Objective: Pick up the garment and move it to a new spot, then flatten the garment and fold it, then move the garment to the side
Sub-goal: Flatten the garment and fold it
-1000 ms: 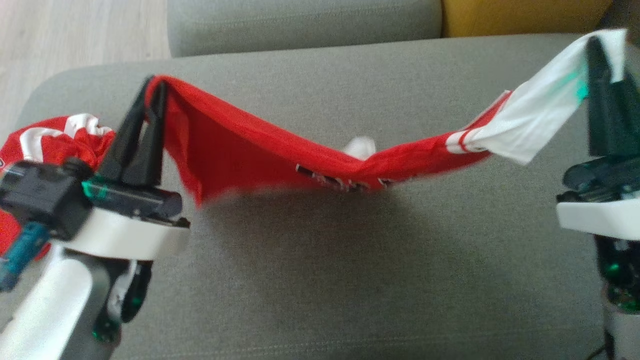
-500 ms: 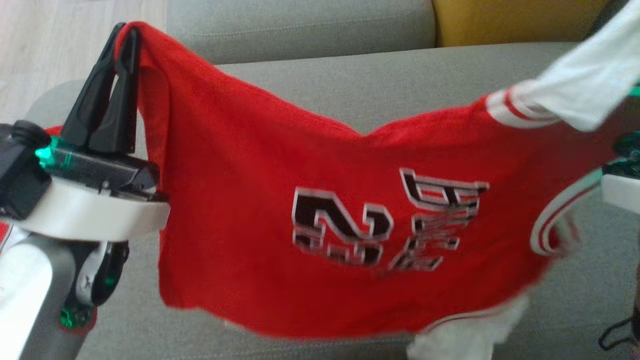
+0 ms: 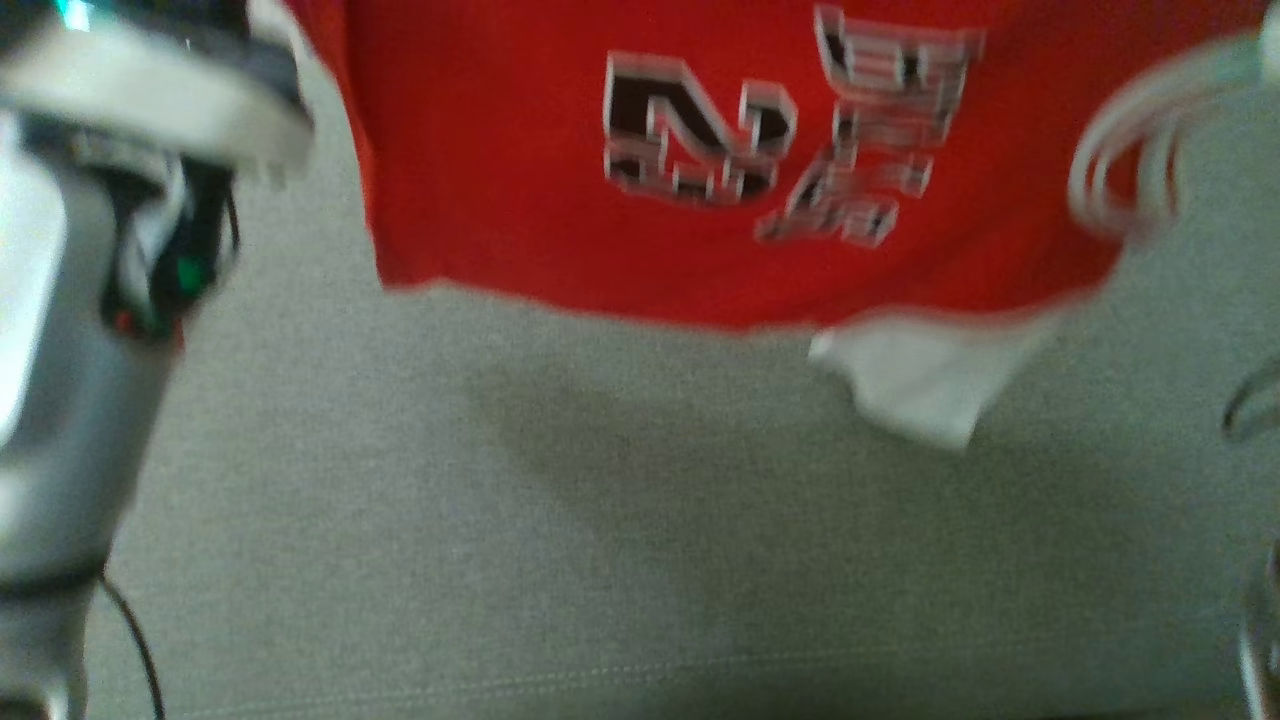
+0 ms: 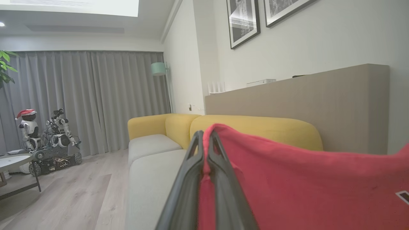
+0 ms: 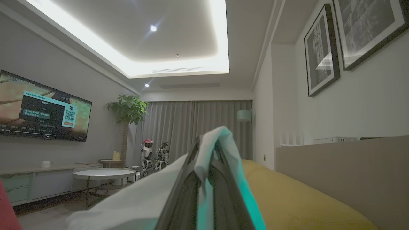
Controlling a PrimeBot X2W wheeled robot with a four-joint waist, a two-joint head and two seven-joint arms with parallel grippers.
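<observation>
The garment [image 3: 500,180] is a red jersey with dark printed numbers and white trim. It hangs spread between my two arms above the grey sofa seat [image 3: 600,560], its lower hem free and a white sleeve [image 3: 930,380] dangling below. In the left wrist view my left gripper [image 4: 205,138] is shut on a red edge of the garment [image 4: 303,191]. In the right wrist view my right gripper [image 5: 207,142] is shut on white fabric of the garment [image 5: 150,201]. My left wrist [image 3: 150,80] is at the head view's top left.
The yellow sofa back [image 4: 255,126] and a beige ledge [image 4: 303,105] run behind the seat. Wooden floor [image 4: 64,198], a round table [image 5: 102,173] and another wheeled robot [image 4: 54,143] lie further off. A thin cable [image 3: 135,640] hangs by my left forearm.
Both grippers have risen, lifting the garment from a sagging band on the cushion to a spread sheet hanging above it. The fingers have passed out of the head view's top.
</observation>
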